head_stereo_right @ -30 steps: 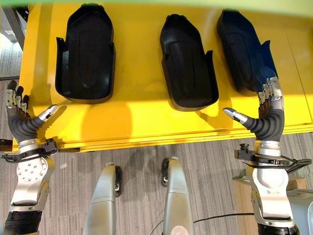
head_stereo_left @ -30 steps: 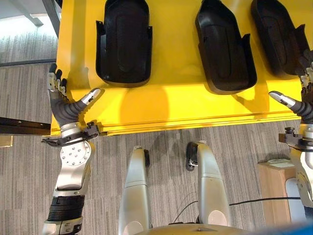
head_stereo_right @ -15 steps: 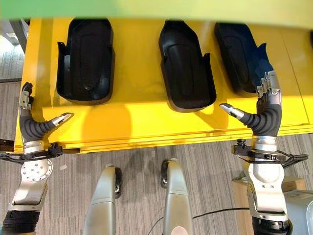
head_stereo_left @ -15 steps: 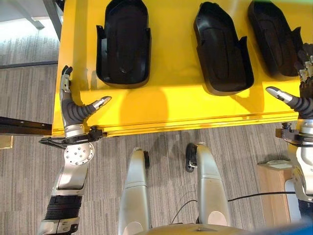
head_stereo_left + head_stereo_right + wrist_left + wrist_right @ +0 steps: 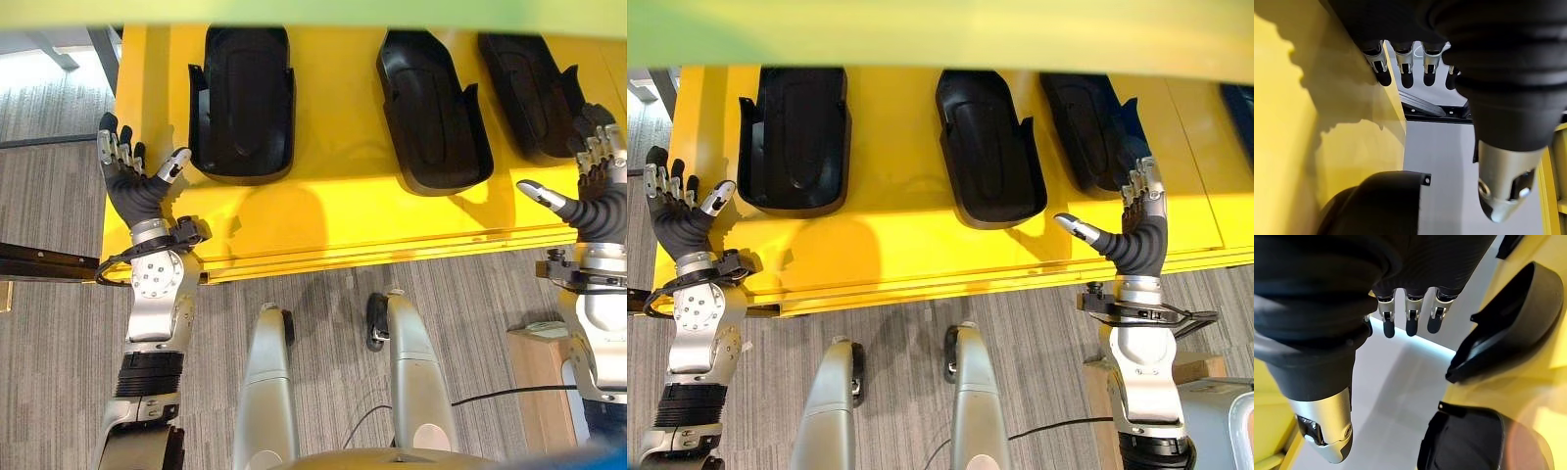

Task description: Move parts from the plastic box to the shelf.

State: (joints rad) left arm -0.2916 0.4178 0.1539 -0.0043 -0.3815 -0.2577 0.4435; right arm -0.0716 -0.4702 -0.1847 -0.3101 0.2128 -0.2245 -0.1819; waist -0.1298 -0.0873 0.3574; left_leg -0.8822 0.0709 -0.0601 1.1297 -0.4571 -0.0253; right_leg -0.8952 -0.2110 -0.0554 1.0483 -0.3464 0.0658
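Three black moulded parts lie side by side on the yellow shelf [image 5: 333, 211]: a left part [image 5: 242, 103], a middle part [image 5: 431, 108] and a right part [image 5: 534, 88]. My left hand [image 5: 132, 186] is raised at the shelf's left edge, open and empty, its thumb close to the left part's near corner without touching it. My right hand [image 5: 1136, 235] is held upright by the near end of the right part [image 5: 1092, 127], open and holding nothing. In the left wrist view its straight fingers [image 5: 1403, 68] show above the left part [image 5: 1376, 205].
A yellow-green upper edge [image 5: 940, 39] crosses the top of the view above the shelf. A black bar [image 5: 39, 262] runs along the floor at the left. A light wooden box [image 5: 544, 362] stands on the grey carpet at the lower right.
The camera has tipped, bringing the upper edge into view. My left hand has turned from edge-on to spread fingers, its thumb nearer the left part. The parts have not moved.
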